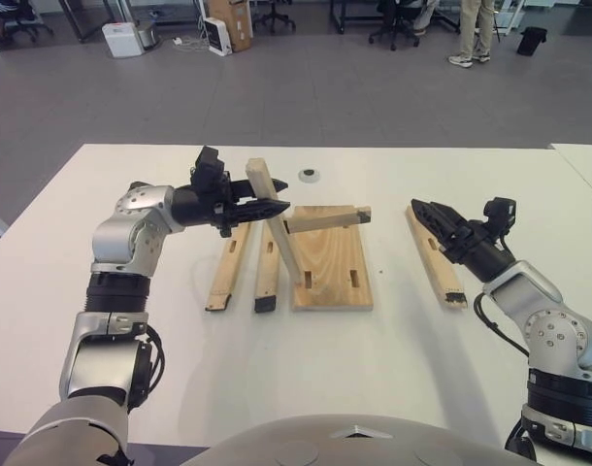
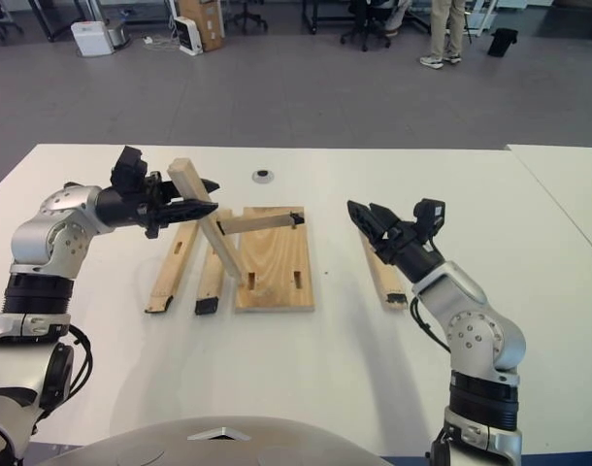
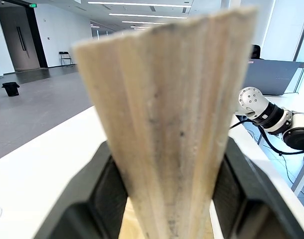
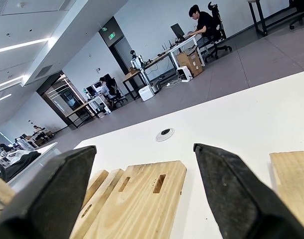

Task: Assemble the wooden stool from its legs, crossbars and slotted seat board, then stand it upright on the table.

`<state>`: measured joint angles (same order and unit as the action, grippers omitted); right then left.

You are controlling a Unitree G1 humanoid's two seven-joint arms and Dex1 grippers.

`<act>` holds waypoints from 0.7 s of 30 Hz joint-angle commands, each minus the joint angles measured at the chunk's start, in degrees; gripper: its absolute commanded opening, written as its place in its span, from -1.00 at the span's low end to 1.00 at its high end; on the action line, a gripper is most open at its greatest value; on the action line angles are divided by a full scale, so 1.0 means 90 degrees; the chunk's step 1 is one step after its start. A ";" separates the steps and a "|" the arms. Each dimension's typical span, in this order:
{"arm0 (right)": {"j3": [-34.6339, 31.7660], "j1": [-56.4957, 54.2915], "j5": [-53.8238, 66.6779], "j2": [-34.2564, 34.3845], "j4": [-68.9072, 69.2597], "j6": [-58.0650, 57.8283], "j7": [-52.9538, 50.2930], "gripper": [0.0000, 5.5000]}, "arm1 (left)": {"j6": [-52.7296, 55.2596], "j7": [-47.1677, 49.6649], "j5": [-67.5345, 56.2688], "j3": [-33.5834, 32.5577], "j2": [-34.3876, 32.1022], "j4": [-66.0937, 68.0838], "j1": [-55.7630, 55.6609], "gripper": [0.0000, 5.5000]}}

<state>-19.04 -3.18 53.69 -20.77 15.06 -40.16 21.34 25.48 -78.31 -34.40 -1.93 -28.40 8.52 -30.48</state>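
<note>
Left eye view: left gripper (image 1: 272,207) pinching a pale square-section wooden leg (image 1: 279,238) near its top. The leg's long axis is tilted, with its foot at the slotted pine seat board (image 1: 333,272), which lies flat on the white tabletop (image 1: 422,369).
Left wrist view: leg clamped between both fingers (image 3: 99,199).
Right wrist view: right gripper (image 4: 144,149) spread and empty, with the board just ahead.
</note>
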 commanded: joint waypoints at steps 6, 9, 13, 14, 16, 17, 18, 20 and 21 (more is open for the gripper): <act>0.0084 0.0192 -0.0072 0.0147 0.0196 0.0027 -0.0103 0.32 | -0.0151 -0.0067 0.0109 0.0238 -0.0123 -0.0243 0.0080 -0.25; 0.0089 0.0197 -0.0075 0.0165 0.0198 0.0031 -0.0108 0.32 | -0.0250 -0.0150 0.0188 0.0365 -0.0135 -0.0167 0.0205 -0.25; 0.0101 0.0190 -0.0082 0.0183 0.0188 0.0033 -0.0112 0.32 | -0.0436 -0.0165 0.0295 0.0464 -0.0082 -0.0096 0.0328 -0.25; 0.0108 0.0187 -0.0082 0.0191 0.0188 0.0034 -0.0113 0.32 | -0.0524 -0.0172 0.0351 0.0507 -0.0086 -0.0073 0.0355 -0.25; 0.0134 0.0176 -0.0085 0.0211 0.0185 0.0036 -0.0120 0.32 | -0.0750 -0.0175 0.0503 0.0627 -0.0061 0.0002 0.0375 -0.25; 0.0152 0.0178 -0.0088 0.0225 0.0193 0.0037 -0.0125 0.32 | -0.0835 -0.0156 0.0569 0.0708 -0.0040 0.0032 0.0364 -0.25; 0.0164 0.0184 -0.0091 0.0236 0.0200 0.0038 -0.0127 0.32 | -0.0873 -0.0141 0.0594 0.0777 -0.0029 0.0049 0.0356 -0.25; 0.0182 0.0215 -0.0091 0.0257 0.0226 0.0037 -0.0135 0.32 | -0.0603 -0.0193 0.0550 0.1018 -0.0126 -0.0059 0.0454 -0.25; 0.0187 0.0235 -0.0090 0.0271 0.0237 0.0036 -0.0141 0.32 | -0.0451 -0.0264 0.0596 0.1221 -0.0223 -0.0137 0.0553 -0.25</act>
<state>-17.66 -1.68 53.55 -18.59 16.53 -40.02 20.69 18.01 -79.49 -32.39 4.69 -28.65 7.62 -28.13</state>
